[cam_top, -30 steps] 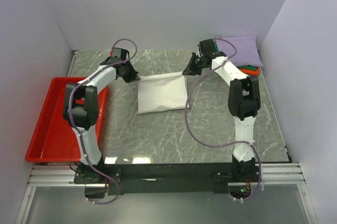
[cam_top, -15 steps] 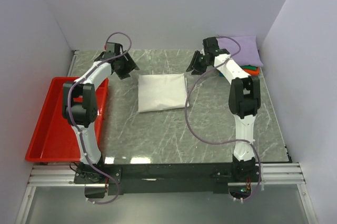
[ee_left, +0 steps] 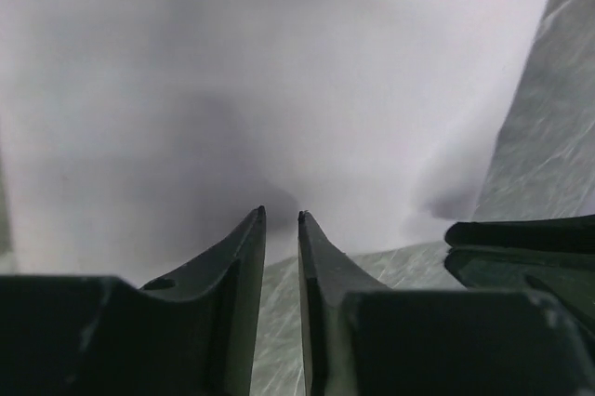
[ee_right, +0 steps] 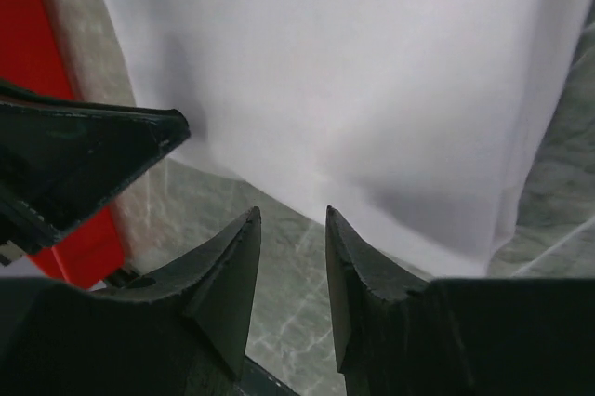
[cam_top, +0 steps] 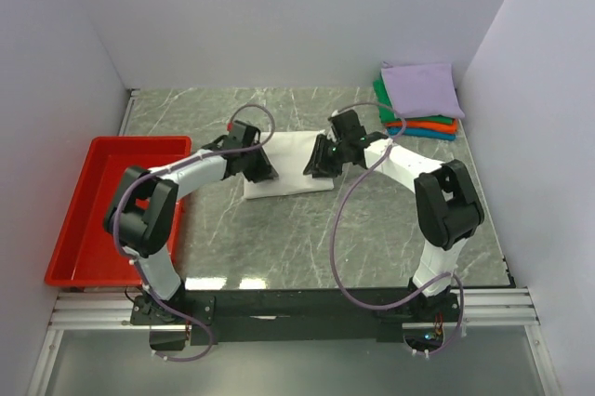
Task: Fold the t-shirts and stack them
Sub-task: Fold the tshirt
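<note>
top external: wht tee (cam_top: pixel 290 171) folded flat

left arm (cam_top: pixel 191 171) and right arm (cam_top: pixel 402 160) over folded white t-shirt (cam_top: pixel 290 165)

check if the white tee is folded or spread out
Folded: the white t-shirt lies as a compact rectangle on the table, no sleeves or collar sticking out.

A white t-shirt (cam_top: pixel 290 168) lay folded into a flat, smooth rectangle near the middle of the table, its print hidden. Well apart, in the far right corner, four folded tees sat stacked: a lavender t-shirt (cam_top: pixel 420 89) on top, then a green t-shirt (cam_top: pixel 381 99), an orange t-shirt (cam_top: pixel 423 124), and a teal t-shirt (cam_top: pixel 432 134) lowest.
</note>
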You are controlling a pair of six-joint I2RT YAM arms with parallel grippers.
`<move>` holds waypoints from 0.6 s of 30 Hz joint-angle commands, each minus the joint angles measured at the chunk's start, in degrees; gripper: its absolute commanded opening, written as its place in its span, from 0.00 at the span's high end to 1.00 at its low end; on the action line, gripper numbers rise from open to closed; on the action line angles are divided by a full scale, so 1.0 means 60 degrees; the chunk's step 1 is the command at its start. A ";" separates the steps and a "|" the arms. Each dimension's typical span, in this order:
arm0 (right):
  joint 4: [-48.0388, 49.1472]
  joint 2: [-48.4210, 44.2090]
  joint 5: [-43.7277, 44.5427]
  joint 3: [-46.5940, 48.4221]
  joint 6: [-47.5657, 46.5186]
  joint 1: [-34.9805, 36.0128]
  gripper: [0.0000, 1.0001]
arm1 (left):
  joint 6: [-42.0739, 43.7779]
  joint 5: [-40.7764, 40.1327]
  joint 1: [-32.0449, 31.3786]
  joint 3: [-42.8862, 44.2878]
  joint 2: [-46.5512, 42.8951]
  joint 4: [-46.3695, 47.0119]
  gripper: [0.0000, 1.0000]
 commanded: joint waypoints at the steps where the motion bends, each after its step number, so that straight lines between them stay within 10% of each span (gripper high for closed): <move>1: 0.0907 0.0037 -0.0093 -0.0369 0.0287 0.0148 0.59 | -0.0444 0.0082 -0.0415 -0.0165 0.0089 0.0974 0.75; 18: 0.1420 0.0287 0.0361 -0.2465 0.0082 -0.1052 0.61 | -0.0239 -0.0123 -0.0621 -0.0428 0.0794 0.0726 0.86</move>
